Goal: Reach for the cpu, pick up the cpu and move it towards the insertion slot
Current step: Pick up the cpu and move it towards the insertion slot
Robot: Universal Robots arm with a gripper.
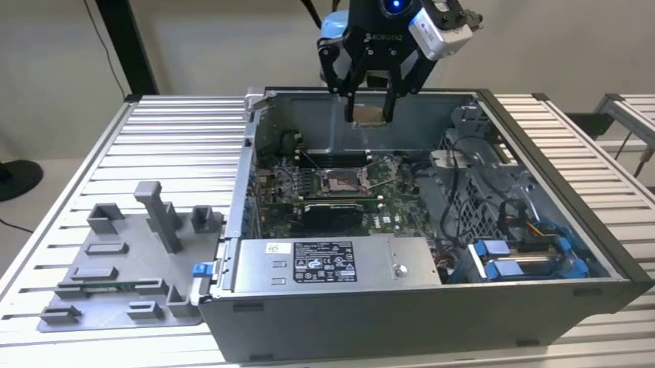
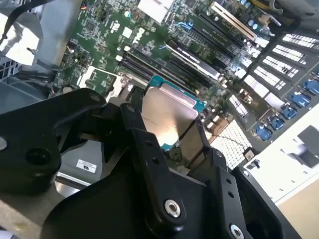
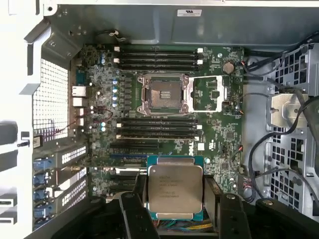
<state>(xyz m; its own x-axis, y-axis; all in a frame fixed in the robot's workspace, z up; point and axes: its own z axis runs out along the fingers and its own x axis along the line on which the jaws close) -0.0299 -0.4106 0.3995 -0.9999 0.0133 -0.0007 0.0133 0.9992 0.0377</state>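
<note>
My gripper (image 1: 370,107) hangs above the open computer case, over its far side, shut on the cpu (image 1: 370,113). The cpu is a flat square chip with a pale silver face and a teal edge, seen between my fingers in both wrist views (image 3: 175,191) (image 2: 167,113). The insertion slot (image 3: 165,94) is a square socket with a shiny metal frame and dark centre on the green board. In the exterior view the insertion slot (image 1: 342,181) lies below the cpu and nearer the case front, with clear air between them.
The case (image 1: 573,253) has tall metal walls around the board. Memory slots (image 3: 158,56) flank the socket. Cables and blue connectors (image 1: 522,257) crowd the exterior view's right. A grey fixture plate with blocks (image 1: 123,261) lies on the slatted table at the exterior view's left.
</note>
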